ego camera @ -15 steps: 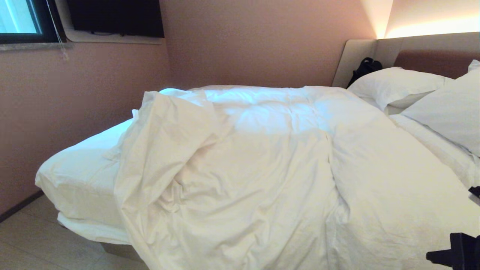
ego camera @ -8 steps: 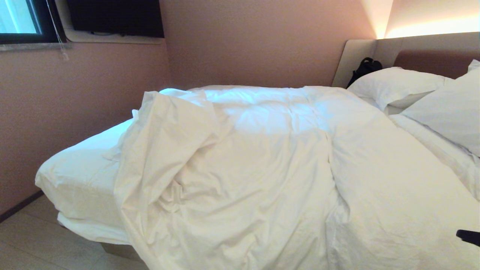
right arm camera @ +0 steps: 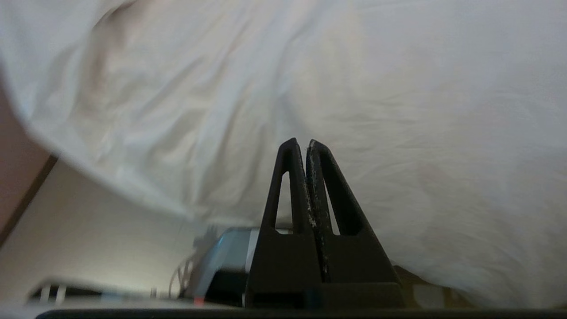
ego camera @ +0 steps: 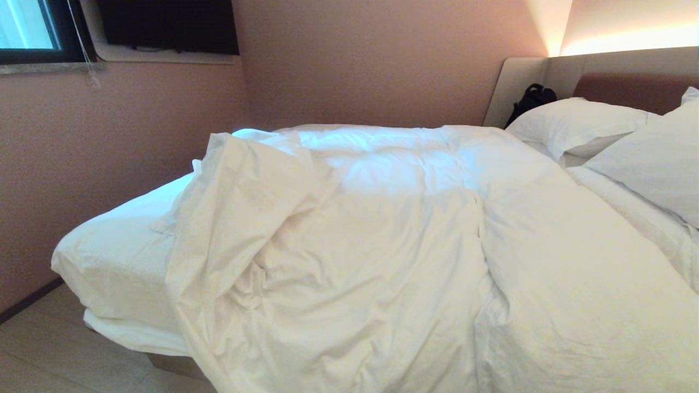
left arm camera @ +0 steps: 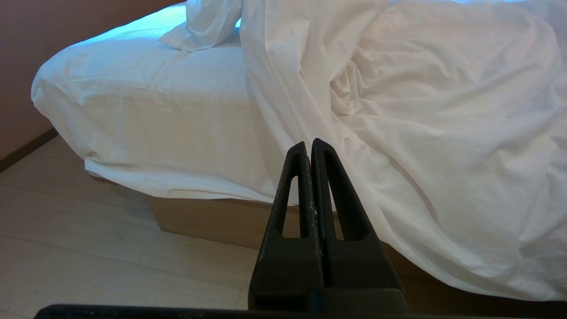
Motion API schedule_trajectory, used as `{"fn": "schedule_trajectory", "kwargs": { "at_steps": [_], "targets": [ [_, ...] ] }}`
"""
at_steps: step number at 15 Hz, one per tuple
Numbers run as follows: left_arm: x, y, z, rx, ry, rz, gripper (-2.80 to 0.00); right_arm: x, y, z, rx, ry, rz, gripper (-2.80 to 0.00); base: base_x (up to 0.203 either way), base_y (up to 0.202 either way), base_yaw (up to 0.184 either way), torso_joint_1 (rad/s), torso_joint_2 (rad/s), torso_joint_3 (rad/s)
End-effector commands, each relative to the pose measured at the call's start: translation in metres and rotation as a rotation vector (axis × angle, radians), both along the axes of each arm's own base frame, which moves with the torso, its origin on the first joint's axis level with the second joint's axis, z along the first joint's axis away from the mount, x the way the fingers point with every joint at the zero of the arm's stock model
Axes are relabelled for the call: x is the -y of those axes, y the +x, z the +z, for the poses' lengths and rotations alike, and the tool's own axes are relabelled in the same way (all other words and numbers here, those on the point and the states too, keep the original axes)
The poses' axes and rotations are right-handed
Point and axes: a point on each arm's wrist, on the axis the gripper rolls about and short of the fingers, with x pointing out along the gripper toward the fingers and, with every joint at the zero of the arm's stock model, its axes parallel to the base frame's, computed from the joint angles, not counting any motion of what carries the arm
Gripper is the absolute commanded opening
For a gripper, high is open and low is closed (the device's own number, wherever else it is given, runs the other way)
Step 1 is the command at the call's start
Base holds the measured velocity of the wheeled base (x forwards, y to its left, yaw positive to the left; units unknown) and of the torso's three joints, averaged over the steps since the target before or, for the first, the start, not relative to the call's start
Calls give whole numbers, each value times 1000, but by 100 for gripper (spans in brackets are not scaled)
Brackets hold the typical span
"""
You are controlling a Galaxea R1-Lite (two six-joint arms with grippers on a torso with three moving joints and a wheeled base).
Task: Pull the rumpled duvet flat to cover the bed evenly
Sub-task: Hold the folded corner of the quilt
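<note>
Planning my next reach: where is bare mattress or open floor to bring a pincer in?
Bare sheet shows at the bed's foot corner, between the wall and the duvet's bunched edge. Open floor lies below that corner. Crowded elsewhere: the duvet hangs over the near side, and pillows fill the headboard end.

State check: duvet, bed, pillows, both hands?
duvet: rumpled, bunched away from the foot end, hanging over the near side
bed: foot corner uncovered, sheet showing
pillows: at the headboard, not under the duvet
left hand: shut, empty, apart from the bed
right hand: shut, empty, low beside the hanging duvet
</note>
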Motion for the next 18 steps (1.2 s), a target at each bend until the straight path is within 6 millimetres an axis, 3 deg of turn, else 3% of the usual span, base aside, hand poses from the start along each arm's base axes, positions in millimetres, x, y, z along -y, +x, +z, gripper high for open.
{"fn": "schedule_trajectory", "kwargs": {
  "at_steps": [1, 8, 18],
  "targets": [
    [0, 0, 0, 0, 0, 1, -280, 0, -9, -2, 36, -1, 95, -280, 0, 0, 0, 0, 0, 0],
    [0, 0, 0, 0, 0, 1, -280, 13, -12, 2, 155, -273, -365, -280, 0, 0, 0, 0, 0, 0],
    [0, 0, 0, 0, 0, 1, -280, 21, -19, -2, 229, -453, -653, -280, 0, 0, 0, 0, 0, 0]
  ]
}}
